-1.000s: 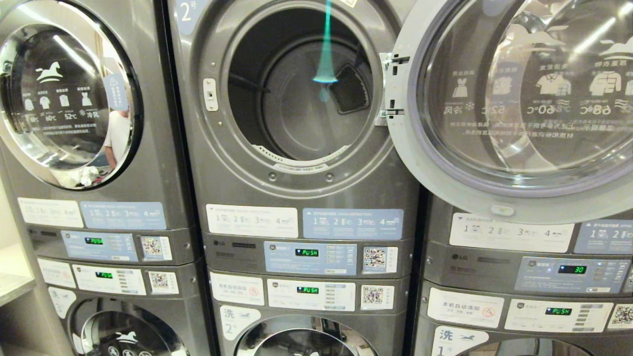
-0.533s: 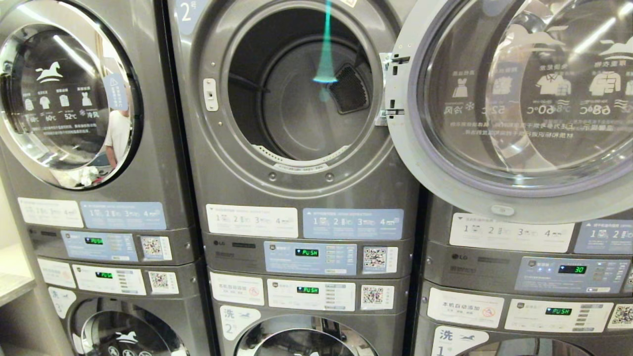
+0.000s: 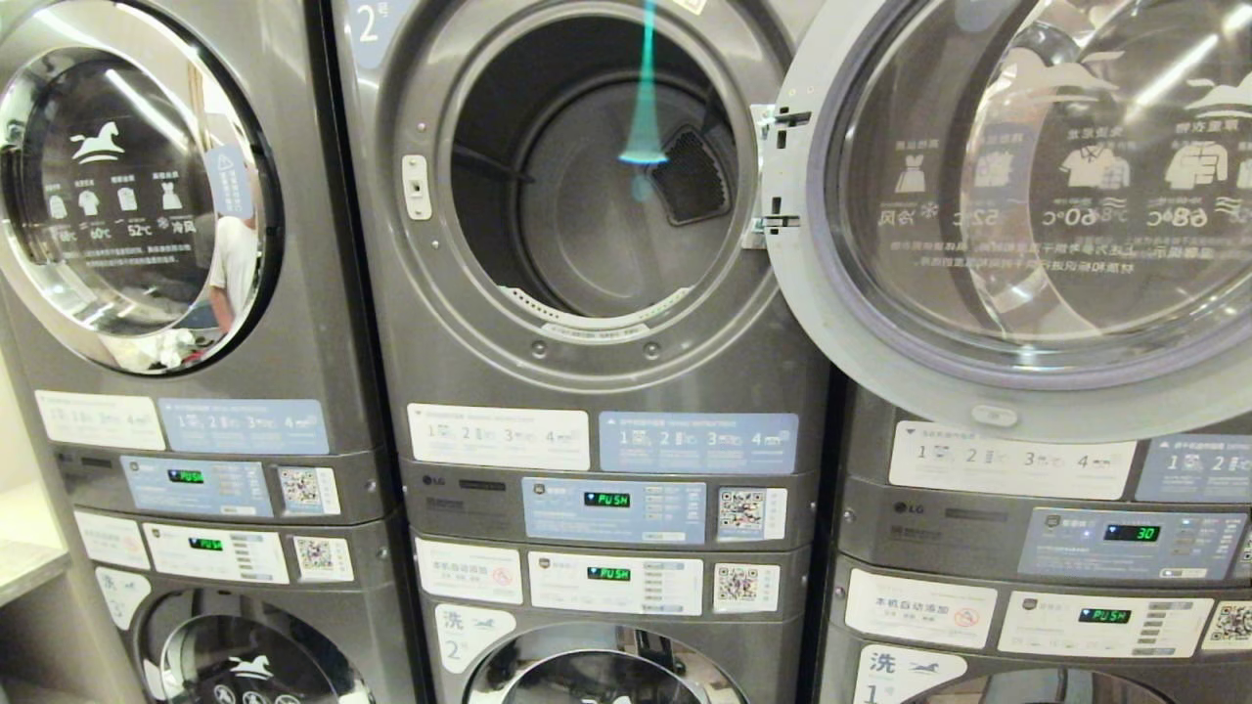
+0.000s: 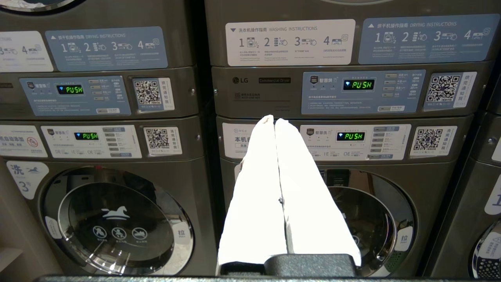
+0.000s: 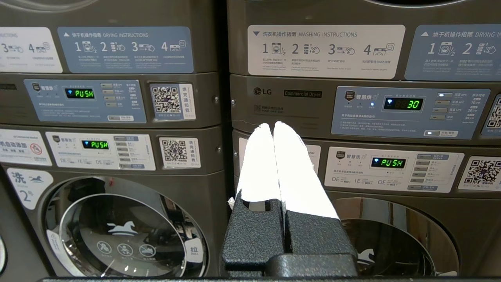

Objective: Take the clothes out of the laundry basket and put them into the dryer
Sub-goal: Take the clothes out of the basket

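Observation:
The dryer [image 3: 587, 367] of the stack numbered 2 fills the middle of the head view. Its drum [image 3: 597, 196] looks dark and holds nothing I can see. The chrome-rimmed glass door [image 3: 1017, 205] is swung wide open to the right. The clothes and the laundry basket are out of view. Neither arm shows in the head view. My left gripper [image 4: 274, 120] is shut and empty, level before that stack's control panels [image 4: 356, 84]. Shut and empty as well, my right gripper [image 5: 273, 126] hangs before the neighbouring stack's panels [image 5: 403, 103].
The open door covers the upper front of the stack numbered 1, whose display [image 3: 1132, 533] reads 30. At the left stands another stack with its round door [image 3: 127, 196] closed, a person reflected in the glass. Washer doors [image 4: 117, 219] sit below. A counter edge [image 3: 24, 562] shows at far left.

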